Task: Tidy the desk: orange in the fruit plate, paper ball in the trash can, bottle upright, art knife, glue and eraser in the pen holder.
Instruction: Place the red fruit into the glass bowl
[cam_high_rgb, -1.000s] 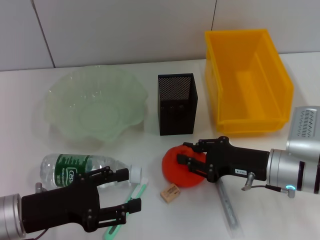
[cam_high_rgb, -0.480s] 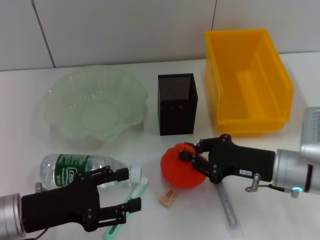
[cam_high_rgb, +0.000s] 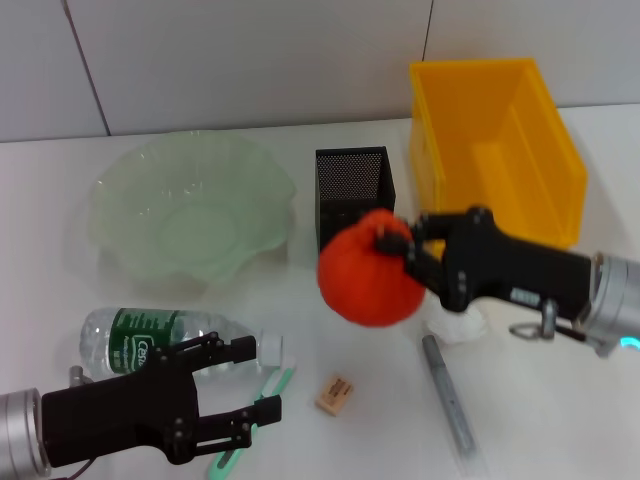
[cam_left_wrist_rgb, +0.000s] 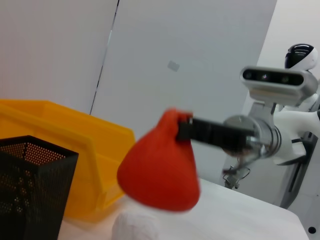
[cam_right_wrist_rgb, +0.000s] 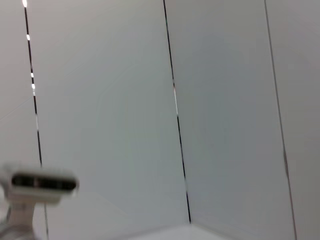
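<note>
The right gripper (cam_high_rgb: 400, 245) is clamped on the orange (cam_high_rgb: 370, 267) and holds it up in the air, off the table (cam_high_rgb: 560, 420). The orange hangs at the gripper's 9 o'clock side in the head view, in front of the black mesh pen holder (cam_high_rgb: 354, 190). From the left wrist view the orange (cam_left_wrist_rgb: 160, 167) looks soft and pulled to a point where it is pinched.

The green glass fruit plate (cam_high_rgb: 190, 215) is at about 10 o'clock from the orange, well apart from it. The yellow bin (cam_high_rgb: 495, 140) is at 2 o'clock. A white paper ball (cam_high_rgb: 458, 323) peeks out under the right arm, partly hidden. A grey pen-shaped thing (cam_high_rgb: 448, 395) lies at 5 o'clock, and a small tan eraser (cam_high_rgb: 335, 393) lies at 6 o'clock.

The left gripper (cam_high_rgb: 245, 385) waits low at 7 o'clock with its fingers spread apart, holding nothing. Behind it the bottle (cam_high_rgb: 170, 338) lies on its side. Its green label has white writing, but the gripper covers part of it and it cannot be read. A green-handled thing (cam_high_rgb: 275, 385) lies under the left fingers, partly hidden.

The right wrist view shows mostly wall.
</note>
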